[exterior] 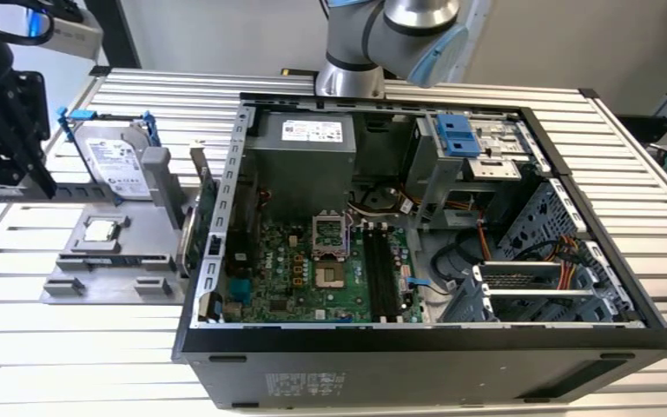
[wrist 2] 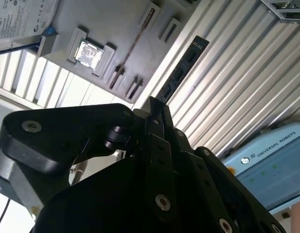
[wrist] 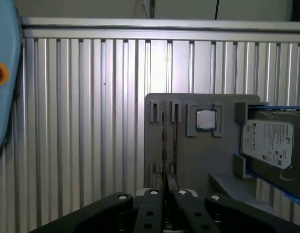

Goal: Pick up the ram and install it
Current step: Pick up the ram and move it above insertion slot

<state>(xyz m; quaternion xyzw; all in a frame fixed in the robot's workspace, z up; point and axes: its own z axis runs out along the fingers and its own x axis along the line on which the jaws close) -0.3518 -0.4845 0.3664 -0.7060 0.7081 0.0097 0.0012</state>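
Ram (wrist 2: 179, 72) stood out from the tips of the gripper (wrist 2: 157, 104) as a long, dark, narrow stick with chips along its face. The gripper's black fingers were drawn together on the middle of it, and the rest of the stick reached free into the air. In the second wrist view the stick hung above the ribbed metal tabletop (wrist 2: 247, 63), just beside the edge of a grey fixture plate (wrist 2: 140, 19) and clear of its slots.

On that plate a small square silver processor chip (wrist 2: 89, 52) sat in its pocket. A silver hard drive (wrist: 269, 143) with blue rails stood at the plate's far end. A thin strip (wrist 2: 135, 46) stood edge-on in one of the plate's slots; what it was could not be told.

In the exterior view the plate lay on the tabletop at the exterior view's left of an open computer case (exterior: 426, 365). Inside the case a green motherboard (exterior: 299, 278) lay flat, with long black memory slots (exterior: 382, 269) running along it, well apart from the ram.
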